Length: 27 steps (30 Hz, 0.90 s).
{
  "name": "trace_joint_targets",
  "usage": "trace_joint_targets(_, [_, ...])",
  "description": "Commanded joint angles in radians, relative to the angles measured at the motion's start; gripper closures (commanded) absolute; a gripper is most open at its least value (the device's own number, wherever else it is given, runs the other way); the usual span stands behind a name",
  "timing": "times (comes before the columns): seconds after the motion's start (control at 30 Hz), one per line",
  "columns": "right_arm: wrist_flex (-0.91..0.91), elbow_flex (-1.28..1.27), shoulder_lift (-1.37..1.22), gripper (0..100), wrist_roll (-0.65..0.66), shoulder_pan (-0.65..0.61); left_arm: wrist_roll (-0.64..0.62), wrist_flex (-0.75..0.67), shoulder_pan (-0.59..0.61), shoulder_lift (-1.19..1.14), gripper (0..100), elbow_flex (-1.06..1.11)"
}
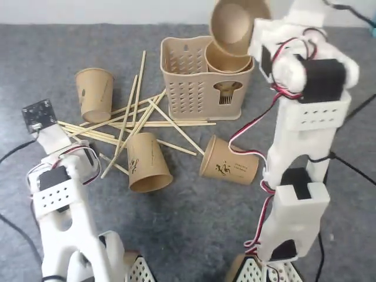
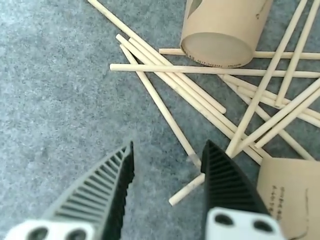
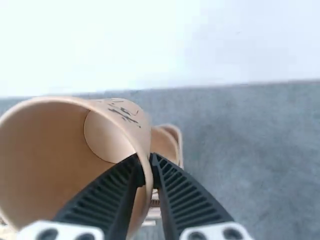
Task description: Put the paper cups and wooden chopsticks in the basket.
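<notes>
My right gripper (image 1: pixel 254 30) is shut on the rim of a brown paper cup (image 1: pixel 234 22), tilted in the air above the beige perforated basket (image 1: pixel 194 82). The right wrist view shows the fingers (image 3: pixel 172 187) pinching that cup's wall (image 3: pixel 60 150). A second cup (image 1: pixel 226 61) sits inside the basket. Three more cups rest on the grey mat: all lying on their sides (image 1: pixel 147 161) (image 1: pixel 229 161). Wooden chopsticks (image 1: pixel 138 114) lie scattered between them. My left gripper (image 2: pixel 167 170) hangs open just above chopstick ends (image 2: pixel 185 145), near the leftmost cup (image 2: pixel 225 27).
The grey mat (image 1: pixel 194 223) covers the table. The right arm's white body (image 1: pixel 305 147) stands to the right of the basket, with cables beside it. The left arm's base (image 1: pixel 64 223) is at the front left. Open mat lies in the front middle.
</notes>
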State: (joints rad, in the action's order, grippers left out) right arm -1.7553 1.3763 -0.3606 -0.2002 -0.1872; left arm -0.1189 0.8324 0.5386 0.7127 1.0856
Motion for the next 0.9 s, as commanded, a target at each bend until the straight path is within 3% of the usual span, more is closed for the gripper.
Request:
trace_joint_targets(0.0, [-0.028, -0.072, 0.044, 99.2, -0.008, -0.018, -0.006, -0.023, 0.002, 0.003, 79, -0.010])
trace_joint_targets(0.2, [-0.027, -0.178, 0.044, 99.2, -0.005, -0.007, -0.005, -0.023, 0.002, 0.003, 79, -0.010])
trace_joint_targets(0.7, [0.018, -0.173, -0.099, 98.9, 0.051, 0.064, -0.005, -0.023, 0.002, 0.003, 79, -0.008])
trace_joint_targets(0.87, [0.007, -0.152, -0.091, 81.7, 0.048, 0.056, -0.005, -0.023, -0.002, 0.003, 79, -0.008])
